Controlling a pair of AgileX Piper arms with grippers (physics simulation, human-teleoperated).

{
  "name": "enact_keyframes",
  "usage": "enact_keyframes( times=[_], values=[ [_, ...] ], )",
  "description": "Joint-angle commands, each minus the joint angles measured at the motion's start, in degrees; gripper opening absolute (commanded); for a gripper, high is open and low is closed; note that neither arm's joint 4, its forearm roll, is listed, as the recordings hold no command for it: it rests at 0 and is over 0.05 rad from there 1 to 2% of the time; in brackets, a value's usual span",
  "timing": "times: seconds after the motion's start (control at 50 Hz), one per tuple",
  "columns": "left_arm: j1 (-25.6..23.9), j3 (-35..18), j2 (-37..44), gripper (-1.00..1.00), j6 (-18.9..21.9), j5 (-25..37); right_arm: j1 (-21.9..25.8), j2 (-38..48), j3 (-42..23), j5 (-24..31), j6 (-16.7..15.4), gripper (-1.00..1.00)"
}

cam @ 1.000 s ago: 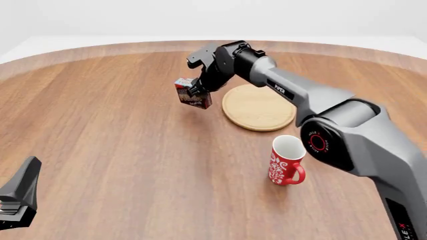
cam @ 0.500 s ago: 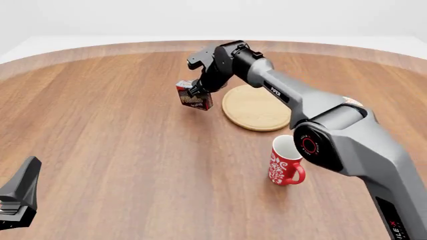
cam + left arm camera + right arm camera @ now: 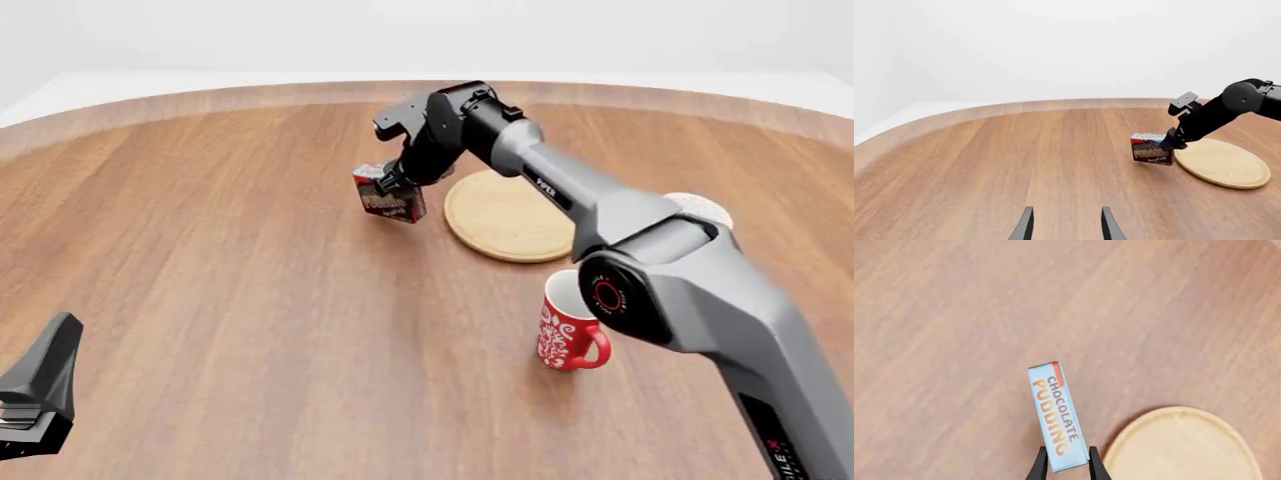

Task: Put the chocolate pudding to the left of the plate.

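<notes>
Near edge, left corner: left gripper (image 3: 1066, 227) idle low over the desk, jaws apart, nothing between them. Further in, right of centre: red patterned mug (image 3: 571, 322), upright, white floral print, no words legible; a sliver of a white object (image 3: 705, 208) shows behind the right arm, too hidden to name. Mid-desk toward the far edge: plate (image 3: 514, 222), flat light wood, bare. Just beside its left rim: chocolate pudding (image 3: 388, 195), right gripper (image 3: 1063, 466) clamped on one end of the carton across its thin sides; whether its base touches the desk, cannot tell. Judgement: light, stiff cardboard box, smooth printed faces likely slippery, so an end pinch may let it pivot; a hold nearer the middle would be steadier. Not fragile, may dent. Writing: "CHOCOLATE PUDDING" in orange on the light blue top, right wrist view; "PUDDING" legible on the brown-red front, smaller line beneath unreadable; "PIPER" on the right arm
</notes>
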Motion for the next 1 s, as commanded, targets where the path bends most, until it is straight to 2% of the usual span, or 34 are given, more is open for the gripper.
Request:
enact_keyframes(
  times=[0.02, 0.24, 0.26, 0.28, 0.38, 0.76, 1.0],
  values=[
    [0.0, 0.0, 0.0, 1.0, 0.0, 0.0, -0.2, 1.9, -3.9, 2.5, 0.8, -1.0],
    [0.0, 0.0, 0.0, 1.0, 0.0, 0.0, -0.4, 2.2, -4.5, 2.7, 1.1, -1.0],
    [0.0, 0.0, 0.0, 1.0, 0.0, 0.0, -0.4, 2.3, -4.5, 2.9, 0.8, 1.0],
    [0.0, 0.0, 0.0, 1.0, 0.0, 0.0, 1.5, -1.8, 2.5, -1.0, 3.1, 1.0],
    [0.0, 0.0, 0.0, 1.0, 0.0, 0.0, 1.8, -6.3, 9.5, -4.7, 3.8, 1.0],
    [0.0, 0.0, 0.0, 1.0, 0.0, 0.0, 1.3, -11.1, 15.8, -8.1, 3.4, 1.0],
    [0.0, 0.0, 0.0, 1.0, 0.0, 0.0, 2.1, -20.8, 28.9, -13.6, 4.1, 1.0]
  ],
)
